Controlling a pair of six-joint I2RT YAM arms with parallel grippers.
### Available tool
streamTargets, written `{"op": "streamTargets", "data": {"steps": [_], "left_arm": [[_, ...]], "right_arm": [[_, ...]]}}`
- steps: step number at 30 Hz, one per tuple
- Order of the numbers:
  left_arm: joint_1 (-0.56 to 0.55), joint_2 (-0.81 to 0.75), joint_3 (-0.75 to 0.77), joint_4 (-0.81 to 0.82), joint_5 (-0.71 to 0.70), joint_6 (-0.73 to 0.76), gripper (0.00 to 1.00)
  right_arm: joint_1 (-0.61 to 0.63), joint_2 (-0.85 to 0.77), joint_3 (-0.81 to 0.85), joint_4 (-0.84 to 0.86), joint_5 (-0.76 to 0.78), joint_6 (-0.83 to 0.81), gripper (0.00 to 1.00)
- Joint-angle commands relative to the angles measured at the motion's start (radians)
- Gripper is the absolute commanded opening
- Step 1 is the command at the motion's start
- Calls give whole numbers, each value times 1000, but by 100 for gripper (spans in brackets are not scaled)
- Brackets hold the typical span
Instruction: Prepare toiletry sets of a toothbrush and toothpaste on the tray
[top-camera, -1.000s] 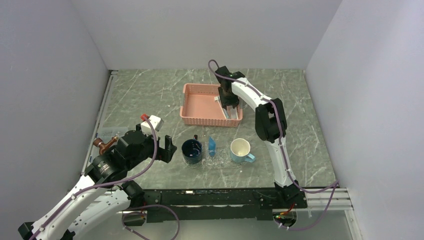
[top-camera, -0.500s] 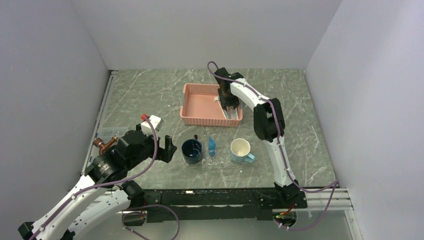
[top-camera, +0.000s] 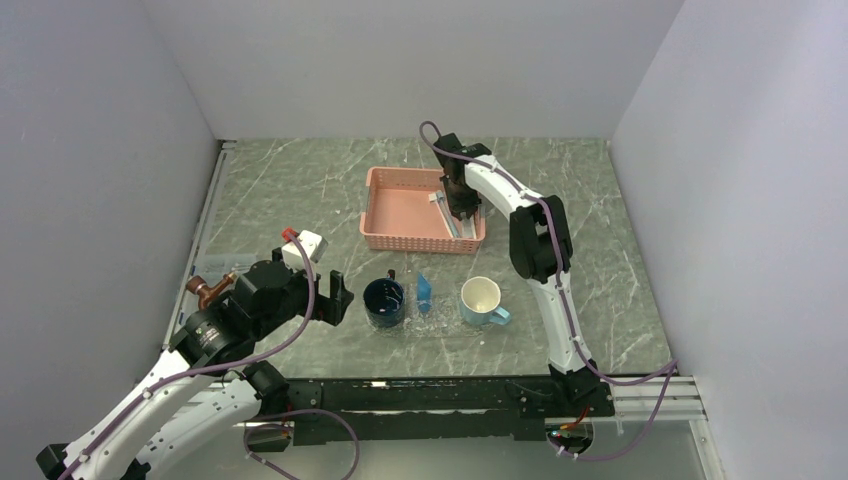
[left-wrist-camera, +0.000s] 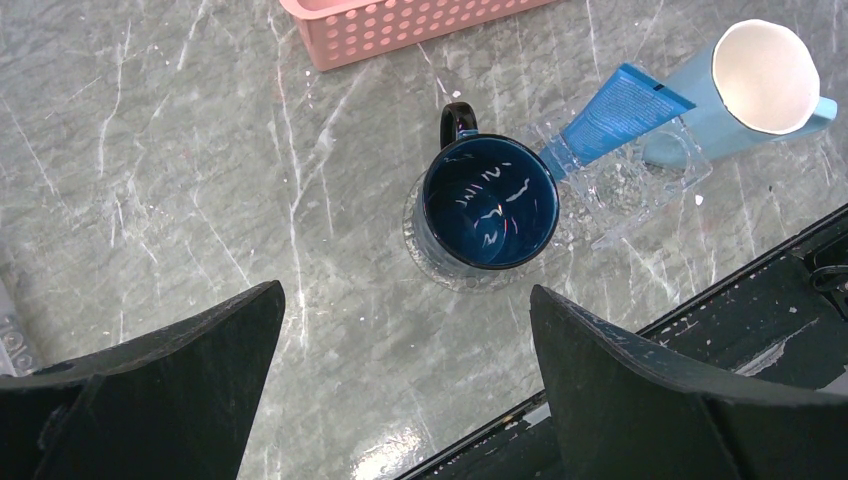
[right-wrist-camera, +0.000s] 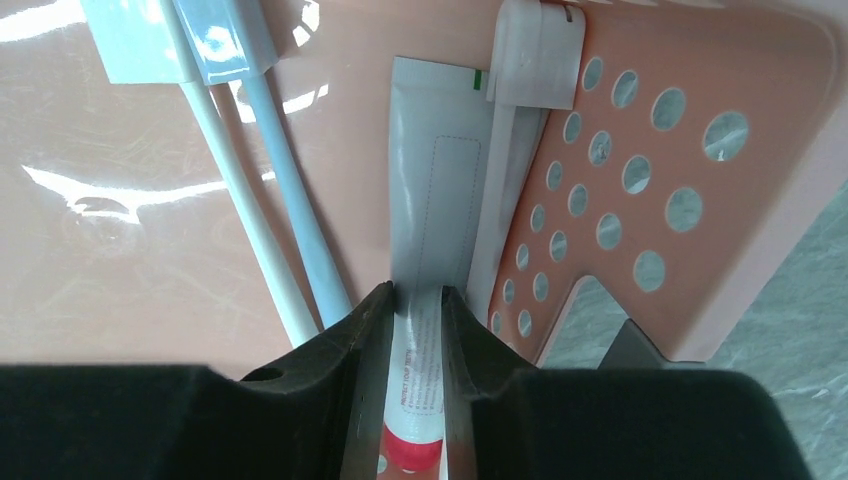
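Right arm (top-camera: 530, 235) shifted slightly; pincer (right-wrist-camera: 416, 293) clamps toothpaste (right-wrist-camera: 435, 200).

Basket (top-camera: 400, 212) sits at 12 o'clock from the tray (top-camera: 441, 323). On the tray: left mug (top-camera: 384, 301) at 9 o'clock, right mug (top-camera: 481, 299) at 3, toothpaste (top-camera: 424, 291) between them. In the basket, a tube (right-wrist-camera: 432, 200) lies near the 3 o'clock wall, between the right gripper (right-wrist-camera: 415, 300) fingers, both touching it. Toothbrushes (right-wrist-camera: 285, 210) lie just at its 9 o'clock.
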Motion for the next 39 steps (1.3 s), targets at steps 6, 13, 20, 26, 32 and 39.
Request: {"op": "streamTargets", "data": {"steps": [6,13,20,26,32,39], "left_arm": [[4,-1,14,23,-8,13,100],[5,-11,12,26,-8,15,99],[4,-14,14,26,-5,16,99],[5,-19,12,26,-5,16,100],[5,-18,14,24,-6,16,99],[5,-22,13,23,-8,15,99]], "right_arm": [[9,-78,-66,47,-103,7,24],[13,-101,-49,24,-78,9,20],[18,-106,-35,11,-42,18,37],[18,-115,-50,17,0,21,46],[17,-77,-40,-5,8,29,46],[16,-31,-30,-23,-11,36,46]]}}
